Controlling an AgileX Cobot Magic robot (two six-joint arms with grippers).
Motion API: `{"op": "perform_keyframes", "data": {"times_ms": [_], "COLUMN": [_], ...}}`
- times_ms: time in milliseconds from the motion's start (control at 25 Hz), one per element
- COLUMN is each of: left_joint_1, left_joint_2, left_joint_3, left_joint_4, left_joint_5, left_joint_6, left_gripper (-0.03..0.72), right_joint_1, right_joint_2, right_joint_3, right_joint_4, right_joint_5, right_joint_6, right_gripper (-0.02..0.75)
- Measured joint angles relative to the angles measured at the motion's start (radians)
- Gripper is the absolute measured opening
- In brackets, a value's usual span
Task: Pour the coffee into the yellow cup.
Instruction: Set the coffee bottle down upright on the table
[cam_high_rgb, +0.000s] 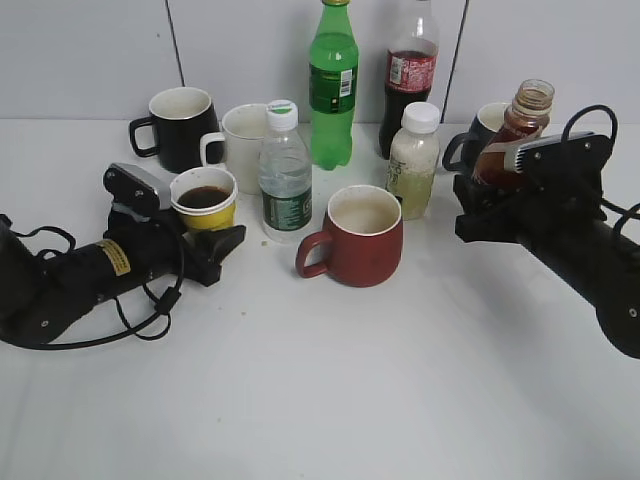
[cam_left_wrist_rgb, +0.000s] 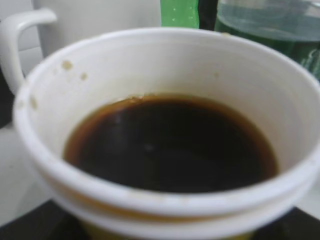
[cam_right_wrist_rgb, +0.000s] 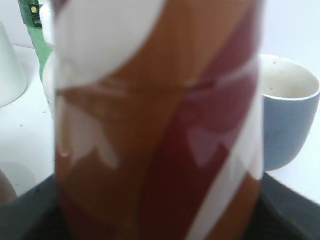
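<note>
Holding coffee (cam_left_wrist_rgb: 170, 145) (bottle).

Evenly and brightly lit from above; only soft, faint shadows on the white table (cam_high_rgb: 420, 380), toward 6 o'clock. Sharp enough in the exterior view. Blurred close-ups in both wrist views: yellow cup (cam_left_wrist_rgb: 165, 60) soft-edged, coffee bottle (cam_right_wrist_rgb: 160, 125) fully defocused, pale glare at 11 o'clock.

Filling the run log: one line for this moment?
left gripper: around yellow cup, coffee inside | right gripper: holding coffee bottle upright
</note>
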Motion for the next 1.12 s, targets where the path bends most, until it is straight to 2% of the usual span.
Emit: {"op": "perform_keyframes", "data": {"times_ms": [320,720,1120], "left_joint_1": [0.0,0.0,0.0], "left_joint_2": [-0.002,-0.033,-0.108], "left_joint_3": [0.012,0.056,0.167], "left_joint_4": [-0.004,-0.027,-0.095], "left_joint_5": [0.007,0.014,0.011], "left_joint_6": [0.0,0.0,0.001], "left_gripper": [0.585,0.589,0.589], "right_joint_1": [0.0,0.0,0.0], "right_joint_2": [0.0,0.052,0.156], "right_joint_3": [0.0,-0.007,-0.061], "right_joint_4": [0.0,0.0,0.0], "right_joint_5": [-0.001,-0.007,-0.007], "right_joint_6": [0.0,0.0,0.0], "right_gripper": [0.505,0.505,0.505]}}
